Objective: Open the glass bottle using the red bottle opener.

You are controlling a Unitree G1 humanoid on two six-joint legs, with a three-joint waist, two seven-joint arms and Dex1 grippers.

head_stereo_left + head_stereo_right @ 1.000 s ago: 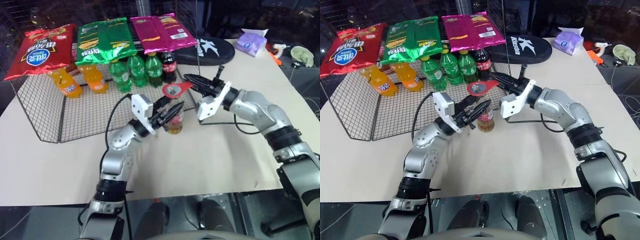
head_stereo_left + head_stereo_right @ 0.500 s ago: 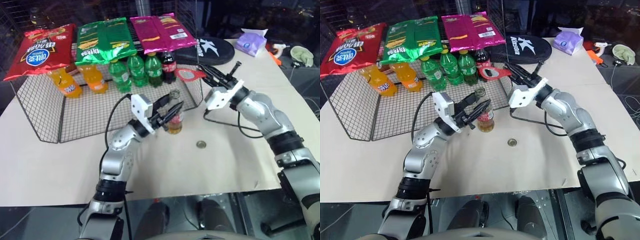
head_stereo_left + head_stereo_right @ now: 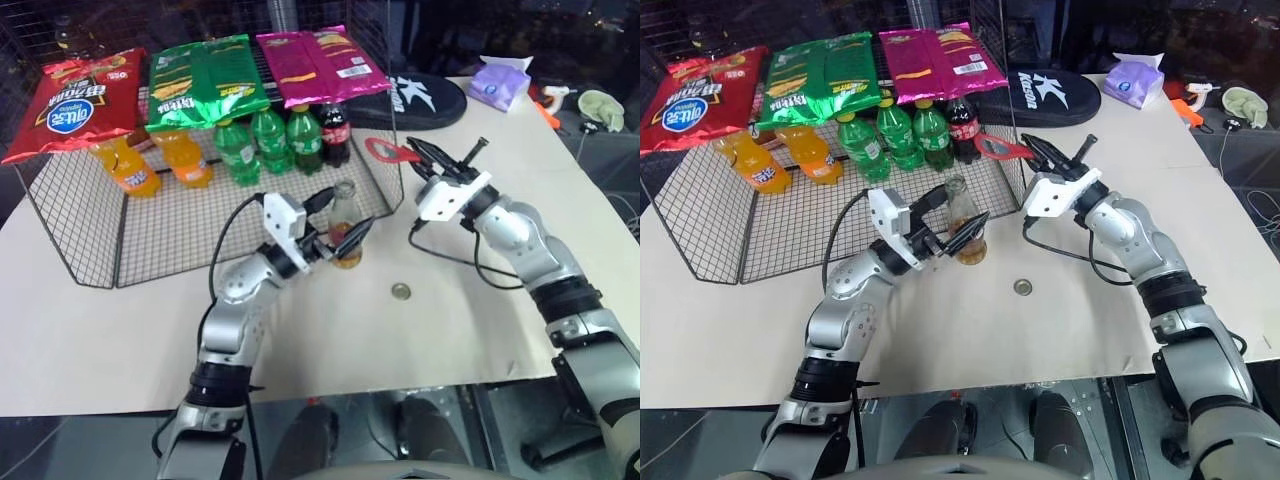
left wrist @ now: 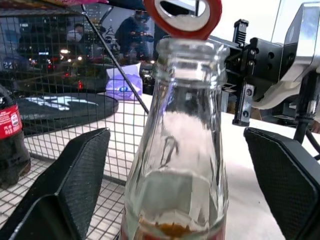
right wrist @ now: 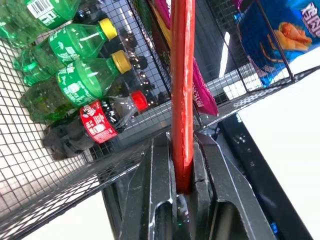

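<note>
The glass bottle [image 3: 344, 225] stands upright on the table beside the wire rack, with amber drink in its lower part. Its mouth [image 4: 186, 46] is bare. My left gripper [image 3: 345, 213] is open, its fingers [image 4: 75, 165] standing on either side of the bottle with a gap on both sides. My right gripper [image 3: 412, 150] hovers to the right of the bottle and farther back, shut on the slim handle of the red bottle opener [image 3: 385, 152]. The handle [image 5: 182, 75] sits clamped between the two fingers, with the ring head pointing towards the rack. A small round cap [image 3: 401, 291] lies on the table in front of the bottle.
A wire rack [image 3: 150, 215] holds orange soda bottles [image 3: 185, 158], green soda bottles [image 3: 270, 140] and a cola bottle [image 3: 335, 130], with snack bags [image 3: 205, 78] on top. A black bag [image 3: 420, 100] and a tissue pack [image 3: 503, 82] lie at the back right.
The opener has come off the bottle's top and the right gripper has carried it right. The cap now lies on the table. My left gripper has opened and let go of the bottle.
</note>
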